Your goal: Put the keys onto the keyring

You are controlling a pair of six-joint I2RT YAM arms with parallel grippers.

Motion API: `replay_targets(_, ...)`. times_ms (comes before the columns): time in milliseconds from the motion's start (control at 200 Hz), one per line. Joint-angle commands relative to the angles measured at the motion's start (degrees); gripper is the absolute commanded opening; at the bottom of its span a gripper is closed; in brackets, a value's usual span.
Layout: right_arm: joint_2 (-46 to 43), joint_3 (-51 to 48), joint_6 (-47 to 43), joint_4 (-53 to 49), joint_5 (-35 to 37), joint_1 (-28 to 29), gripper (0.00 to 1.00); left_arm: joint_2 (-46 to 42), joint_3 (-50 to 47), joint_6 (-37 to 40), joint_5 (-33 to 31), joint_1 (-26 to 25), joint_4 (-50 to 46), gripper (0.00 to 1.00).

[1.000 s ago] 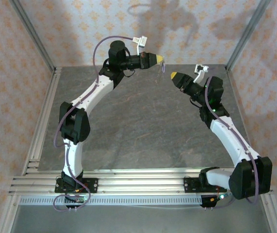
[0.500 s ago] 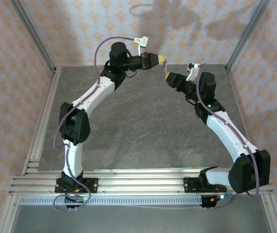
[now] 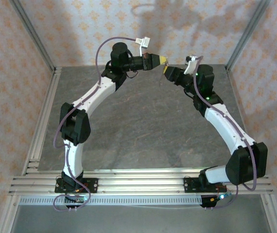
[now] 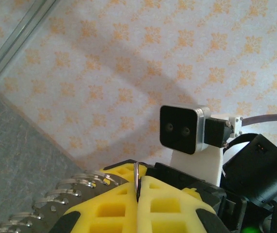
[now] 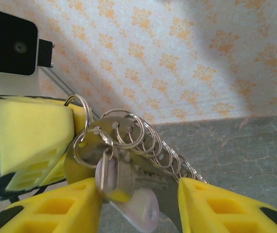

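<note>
Left gripper (image 4: pixel 138 188), at lower centre of its wrist view, is clamped on the keyring (image 5: pixel 145 138); right gripper (image 3: pixel 167 72) has jaws parted, with the key (image 5: pixel 142 211) between them.

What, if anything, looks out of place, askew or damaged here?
Nothing stands out. The keyring is pinched in the shut left jaws in mid-air, its fringe of small rings looks intact, and the key hangs below them between the open right jaws. No bend or break is visible.
</note>
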Motion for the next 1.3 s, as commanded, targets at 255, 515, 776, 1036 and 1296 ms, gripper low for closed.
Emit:
replay_targets(255, 0.38, 2.9, -4.34, -3.07, -2.43, 0.48, 0.1, -3.19, 2.96, 0.31, 0.94, -0.93, 1.52, 0.0)
replay_targets(515, -1.89, 0.86, -5.25, -4.3, -4.7, 0.45, 0.0, -3.45, 4.24, 1.49, 0.48, -0.76, 0.08, 0.0)
replay_targets(776, -2.43, 0.08, -4.04, -3.66, -8.29, 1.71, 0.0, -3.63, 4.41, 1.24, -0.21, -0.67, 0.97, 0.0)
replay_targets(1036, -0.87, 2.1, -5.54, -6.21, -8.57, 3.4, 0.0, -4.06, 3.42, 1.03, -0.43, -0.67, 1.57, 0.0)
replay_targets(1296, 1.04, 3.99, -5.38, -7.95, -16.72, 3.74, 0.0, -4.33, 2.88, 1.76, -0.82, -0.67, 1.5, 0.0)
